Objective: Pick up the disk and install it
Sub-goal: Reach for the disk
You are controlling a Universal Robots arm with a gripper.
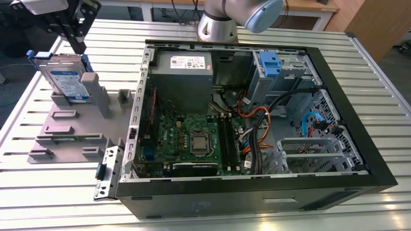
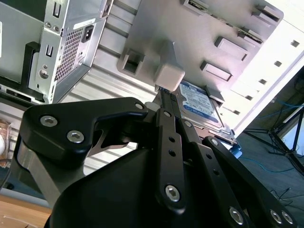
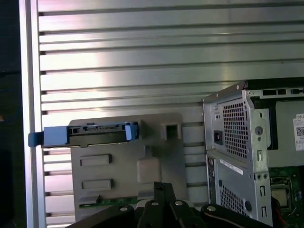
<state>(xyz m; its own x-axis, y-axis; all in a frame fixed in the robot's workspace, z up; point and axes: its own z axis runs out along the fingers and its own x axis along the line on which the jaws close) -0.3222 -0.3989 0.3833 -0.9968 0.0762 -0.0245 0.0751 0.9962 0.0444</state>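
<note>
Blue-railed disk (image 1: 67, 79) standing on edge in grey fixture (image 1: 70, 130), my gripper (image 1: 80, 48) hovering just above it, fingers pinched together on nothing, open computer case (image 1: 257, 192) alongside.

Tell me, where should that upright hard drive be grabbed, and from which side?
Probably by its upper edge, pinching the two flat faces and coming down from above. The hard drive stands on edge in the grey holder, so its bottom is seated and its top is free.
</note>
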